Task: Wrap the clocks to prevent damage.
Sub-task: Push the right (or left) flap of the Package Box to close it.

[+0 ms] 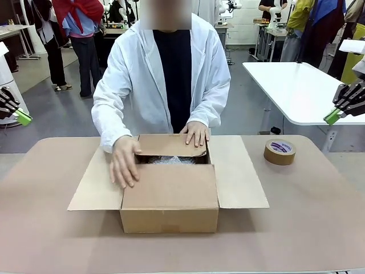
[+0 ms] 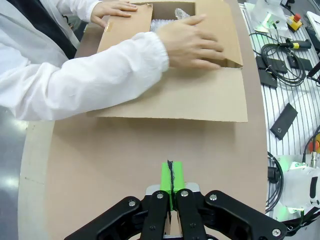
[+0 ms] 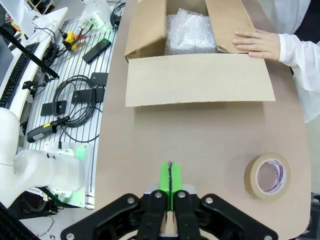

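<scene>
My left end effector [image 1: 24,119] hovers at the far left, well apart from the box [image 1: 169,197], its green pads [image 2: 166,176] pressed flat together with nothing between them. Next comes the box's left side flap, spread outward above the counter [image 1: 51,240]. A hand [image 1: 124,162] of the person in the white coat rests on the near flap, which is folded over the front part of the box. The clocks [image 1: 171,160], one whitish bundle in bubble wrap, sit inside the box and show in the gap between the near flap and the far flap. The person's other hand [image 1: 197,132] lies on that far flap. A brown tape roll [image 1: 279,152] lies flat on the counter, right of the box and apart from it. My right end effector [image 1: 332,117] hovers at the far right, shut tight and empty.
</scene>
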{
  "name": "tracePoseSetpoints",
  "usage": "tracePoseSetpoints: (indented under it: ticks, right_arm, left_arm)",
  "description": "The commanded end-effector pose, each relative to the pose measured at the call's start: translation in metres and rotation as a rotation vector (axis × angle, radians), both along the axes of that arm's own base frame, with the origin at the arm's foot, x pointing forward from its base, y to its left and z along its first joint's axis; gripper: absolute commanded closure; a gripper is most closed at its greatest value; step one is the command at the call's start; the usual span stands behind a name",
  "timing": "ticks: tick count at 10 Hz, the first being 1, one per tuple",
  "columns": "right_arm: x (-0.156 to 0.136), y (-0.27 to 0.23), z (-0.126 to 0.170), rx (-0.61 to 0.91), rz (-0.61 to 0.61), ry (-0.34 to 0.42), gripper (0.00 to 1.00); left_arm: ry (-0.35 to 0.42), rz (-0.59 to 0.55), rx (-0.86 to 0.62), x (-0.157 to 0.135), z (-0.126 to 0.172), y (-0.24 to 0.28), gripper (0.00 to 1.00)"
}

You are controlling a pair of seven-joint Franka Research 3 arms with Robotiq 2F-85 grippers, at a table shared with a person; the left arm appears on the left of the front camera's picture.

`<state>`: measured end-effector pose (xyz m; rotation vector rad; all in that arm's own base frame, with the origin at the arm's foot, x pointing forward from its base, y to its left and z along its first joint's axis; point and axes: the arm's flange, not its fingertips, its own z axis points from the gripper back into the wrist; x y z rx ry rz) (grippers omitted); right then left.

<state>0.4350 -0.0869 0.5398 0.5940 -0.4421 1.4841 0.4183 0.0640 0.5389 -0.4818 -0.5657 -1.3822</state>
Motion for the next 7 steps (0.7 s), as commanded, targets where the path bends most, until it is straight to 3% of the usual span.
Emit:
tracePoseSetpoints:
  ticks: [1,7]
  right_arm:
    - [0.0006,-0.0011,-0.0007,0.003,0.002,-0.001,0.99]
    - [0.0006,-0.0011,-0.0007,0.003,0.002,-0.001,0.99]
  left_arm:
    - [-0.002,0.002,-0.002,0.0000,0.0006,0.0003,1.00]
    - [-0.002,0.002,-0.002,0.0000,0.0006,0.0003,1.00]
